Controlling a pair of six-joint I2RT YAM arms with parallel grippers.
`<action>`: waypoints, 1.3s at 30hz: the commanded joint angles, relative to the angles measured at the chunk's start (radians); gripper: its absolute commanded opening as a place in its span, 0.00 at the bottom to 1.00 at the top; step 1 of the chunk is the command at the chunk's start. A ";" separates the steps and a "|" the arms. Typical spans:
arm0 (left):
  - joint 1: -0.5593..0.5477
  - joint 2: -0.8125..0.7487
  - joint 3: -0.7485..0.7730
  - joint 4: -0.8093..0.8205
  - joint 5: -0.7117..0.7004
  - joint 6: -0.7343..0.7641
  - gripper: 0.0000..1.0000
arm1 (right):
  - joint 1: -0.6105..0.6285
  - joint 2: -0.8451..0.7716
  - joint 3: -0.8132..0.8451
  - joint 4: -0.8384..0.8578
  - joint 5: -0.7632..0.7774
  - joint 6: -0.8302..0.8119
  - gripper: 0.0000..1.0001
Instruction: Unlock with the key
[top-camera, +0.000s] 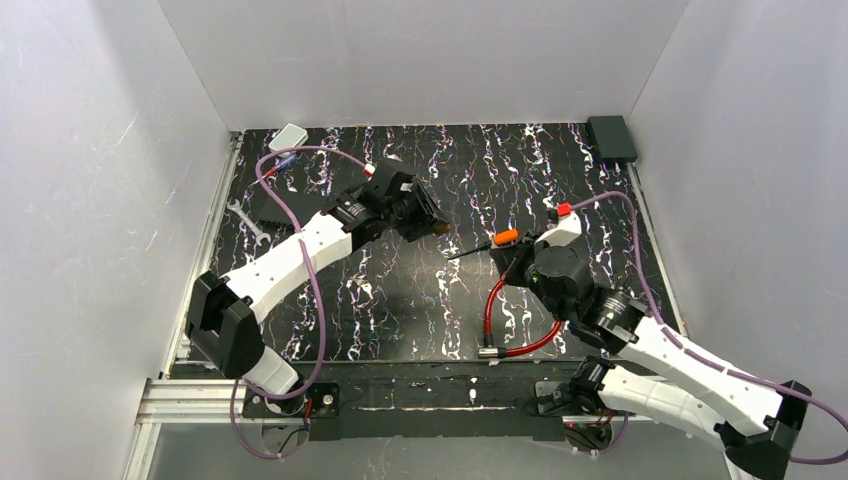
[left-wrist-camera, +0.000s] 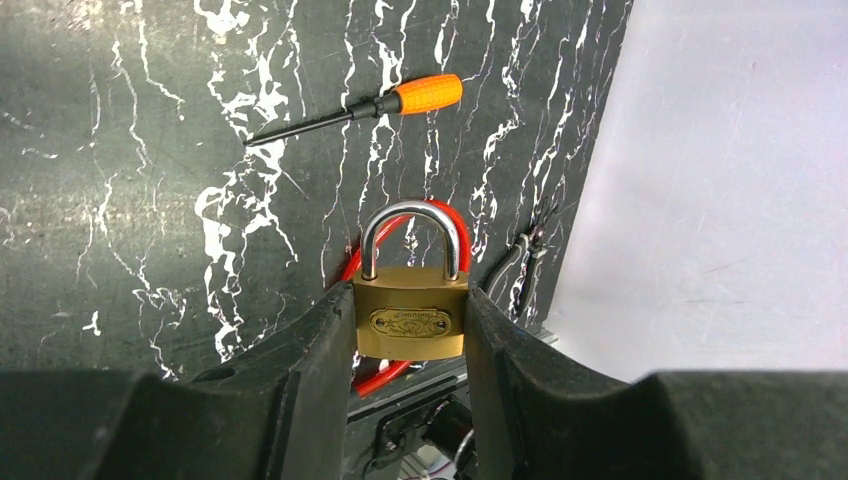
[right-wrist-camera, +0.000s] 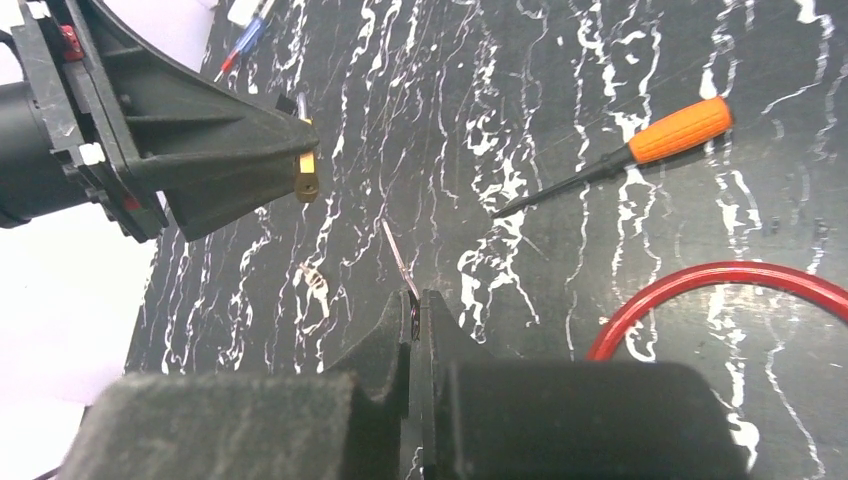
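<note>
Key (right-wrist-camera: 399, 256): thin silvery blade, seen edge-on, pinched in right gripper (right-wrist-camera: 415, 300) at frame centre; brass padlock (left-wrist-camera: 410, 322) clamped in left gripper (left-wrist-camera: 409, 300).

Brass padlock (left-wrist-camera: 410, 318), orange-and-black screwdriver (left-wrist-camera: 355, 113), black white-veined table (left-wrist-camera: 150, 200)

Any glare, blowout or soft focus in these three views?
Left wrist: padlock sharp, glare streak on its shackle, own fingers dark, soft. Right wrist: white wall blown out at left, near fingers blurred, thin metal strip in the right gripper fairly sharp. Top external: evenly lit, padlock barely resolved.
</note>
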 joint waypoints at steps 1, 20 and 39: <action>0.030 -0.108 -0.030 0.019 -0.032 -0.084 0.00 | 0.000 0.068 -0.014 0.141 -0.071 0.023 0.01; 0.151 -0.082 -0.074 0.020 0.284 -0.246 0.00 | 0.015 0.340 0.088 0.323 -0.194 -0.016 0.01; 0.154 -0.065 -0.061 0.019 0.266 -0.192 0.00 | 0.015 0.416 0.158 0.290 -0.199 0.006 0.01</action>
